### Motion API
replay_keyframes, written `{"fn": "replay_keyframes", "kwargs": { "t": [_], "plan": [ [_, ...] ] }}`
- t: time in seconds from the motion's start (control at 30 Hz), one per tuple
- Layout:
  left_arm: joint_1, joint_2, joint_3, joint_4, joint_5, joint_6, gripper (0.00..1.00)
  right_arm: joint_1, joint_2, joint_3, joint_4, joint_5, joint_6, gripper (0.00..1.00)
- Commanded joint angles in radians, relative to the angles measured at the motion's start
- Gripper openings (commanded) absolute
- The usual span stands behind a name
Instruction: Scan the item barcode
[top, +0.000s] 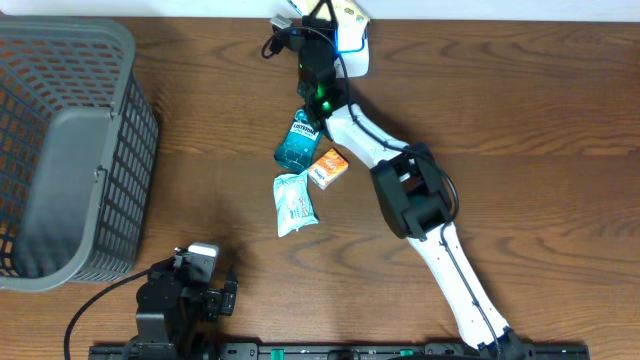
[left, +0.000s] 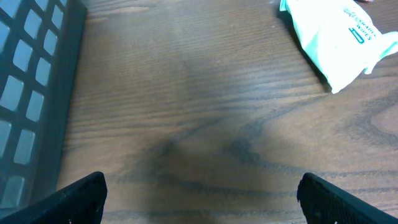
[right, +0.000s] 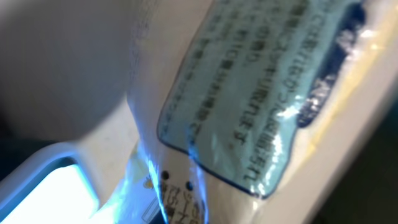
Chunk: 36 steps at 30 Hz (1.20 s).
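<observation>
1. Overhead — the right gripper (top: 322, 22) is clamped on the packet (top: 351, 12), holding it over the scanner (top: 352, 48) at the far edge.
2. Left wrist: the left gripper (left: 199, 186) hangs wide open, empty.
3. Right wrist — best to tilt the packet so its barcode (right: 177, 208) squarely faces the lit window (right: 43, 186).

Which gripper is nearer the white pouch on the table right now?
Left. The left gripper is short of the white pouch, offset to its left; the right gripper is much farther, well beyond it on the far side.

The right arm (top: 445, 255) reaches far forward, right gripper (top: 322, 22) closed; left gripper (left: 202, 199) spread wide.
</observation>
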Motion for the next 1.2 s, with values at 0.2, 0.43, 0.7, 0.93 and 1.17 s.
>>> {"fn": "replay_keyframes", "kwargs": {
  "t": [0.2, 0.43, 0.7, 0.93, 1.17],
  "plan": [
    [0.003, -0.003, -0.011, -0.034, 0.006, -0.002, 0.98, -0.093, -0.304, 0.026, -0.472, 0.229, 0.404, 0.01],
    [0.003, -0.003, -0.011, -0.034, 0.006, -0.002, 0.98, -0.253, -0.488, 0.026, -0.783, 0.415, 0.727, 0.01],
    [0.003, -0.003, -0.011, -0.034, 0.006, -0.002, 0.98, -0.555, -0.504, 0.024, -1.418, 0.378, 1.347, 0.01],
    [0.003, -0.003, -0.011, -0.034, 0.006, -0.002, 0.98, -0.839, -0.474, 0.023, -1.707, 0.184, 1.791, 0.01],
    [0.003, -0.003, -0.011, -0.034, 0.006, -0.002, 0.98, -1.057, -0.474, 0.023, -1.755, -0.198, 1.893, 0.87]
  ]
}}
